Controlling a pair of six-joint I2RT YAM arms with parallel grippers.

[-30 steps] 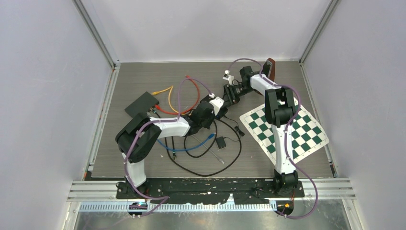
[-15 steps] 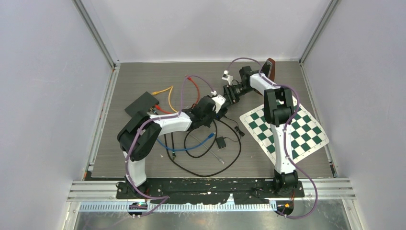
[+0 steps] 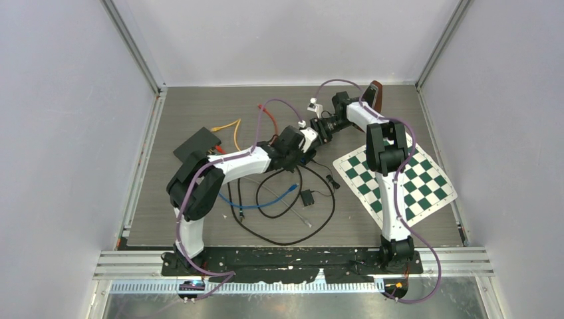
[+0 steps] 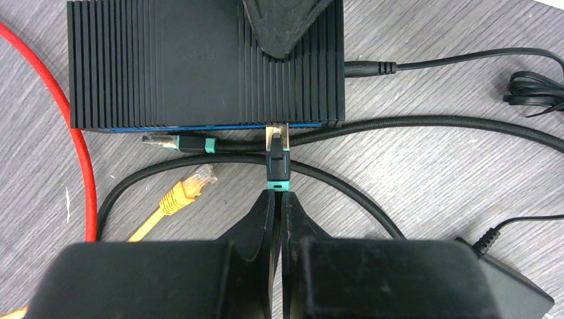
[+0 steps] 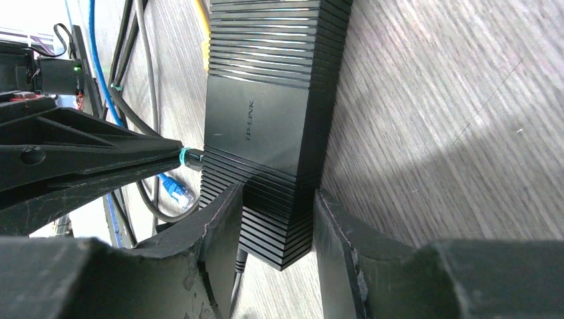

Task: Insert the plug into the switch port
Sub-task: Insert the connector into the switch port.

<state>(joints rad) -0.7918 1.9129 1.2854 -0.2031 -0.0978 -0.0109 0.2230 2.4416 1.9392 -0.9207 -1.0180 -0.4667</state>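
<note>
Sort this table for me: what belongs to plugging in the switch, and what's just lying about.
In the job:
- switch
- plug, at its port
- left fingers, pinching the plug
- right fingers, clamping the switch

Lying about:
- red cable
- yellow cable
- spare plug
- blue cable
- power adapter
- checkerboard
</note>
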